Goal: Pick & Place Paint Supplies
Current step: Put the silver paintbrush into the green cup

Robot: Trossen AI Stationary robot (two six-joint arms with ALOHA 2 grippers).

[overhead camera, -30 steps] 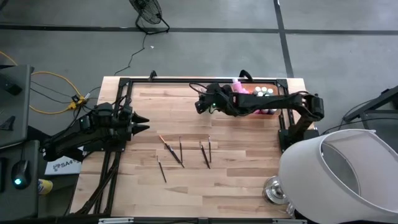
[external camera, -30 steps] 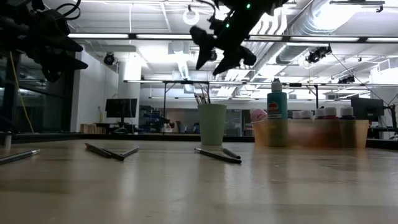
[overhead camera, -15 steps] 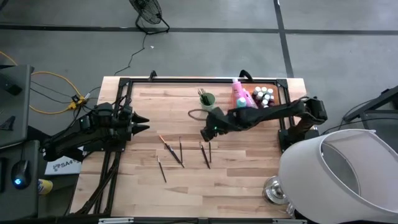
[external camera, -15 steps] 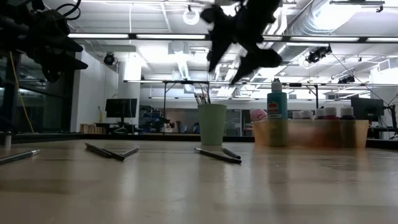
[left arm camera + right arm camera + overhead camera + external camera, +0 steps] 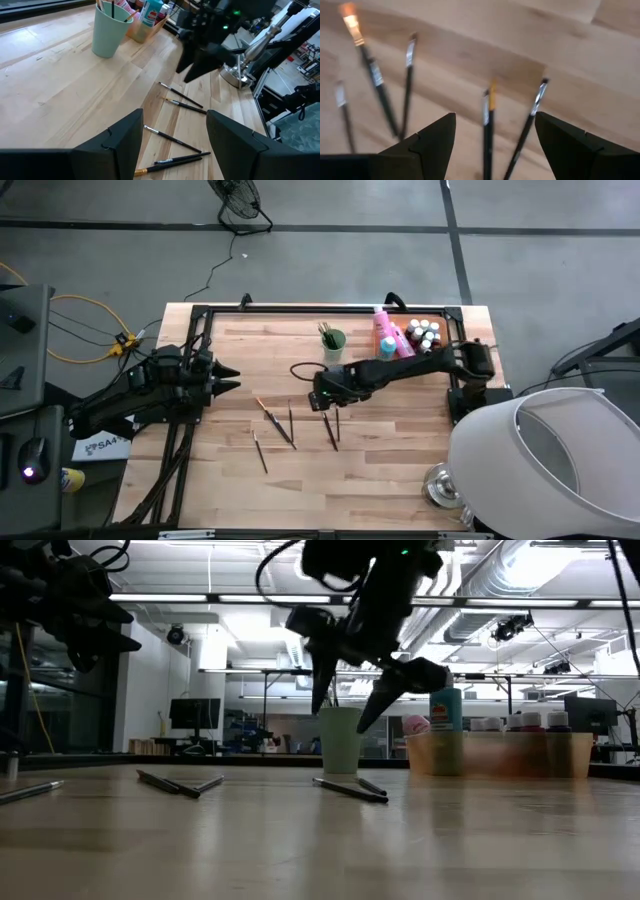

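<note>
Your right pincer, spread and empty, hung at twelve o'clock of two brushes on the counter; next, descend and pinch one.

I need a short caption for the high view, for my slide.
Open right gripper hovers above loose brushes near the green cup; left gripper waits.

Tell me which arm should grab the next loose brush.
Right. The right gripper hangs open just above the pair of brushes mid-table. The left gripper, also open, waits near the table's left edge.
</note>
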